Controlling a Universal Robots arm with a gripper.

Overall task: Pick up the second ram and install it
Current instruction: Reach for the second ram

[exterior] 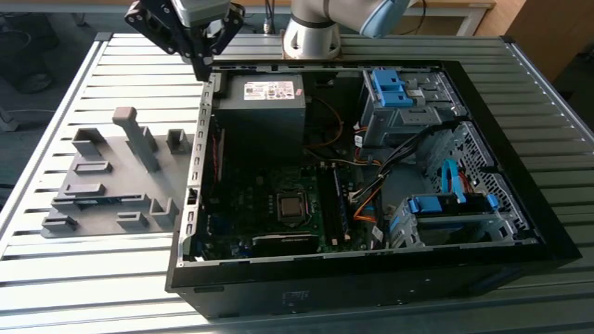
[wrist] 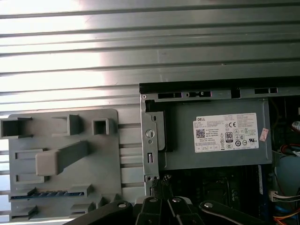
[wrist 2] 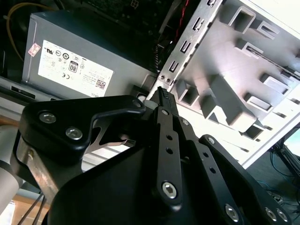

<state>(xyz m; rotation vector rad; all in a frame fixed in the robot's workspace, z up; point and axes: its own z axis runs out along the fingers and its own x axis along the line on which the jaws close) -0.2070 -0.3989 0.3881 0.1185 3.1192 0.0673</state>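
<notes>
Exterior view shows the end effector [exterior: 202,72] closed and empty above the rim of the computer case [exterior: 278,292], while first wrist view shows the second ram [wrist: 47,193] slotted in the grey fixture [wrist: 108,159], so a low traverse might clip that rim.

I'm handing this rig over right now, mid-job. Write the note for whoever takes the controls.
Gripper: shut, holding nothing, above the open computer case's corner by the power supply.
Second ram: lying in a slot of the grey fixture, beside the case on the exterior view's left.
Done: nothing of this step shows.
Left: ram not yet picked up, not yet installed on the motherboard.
</notes>
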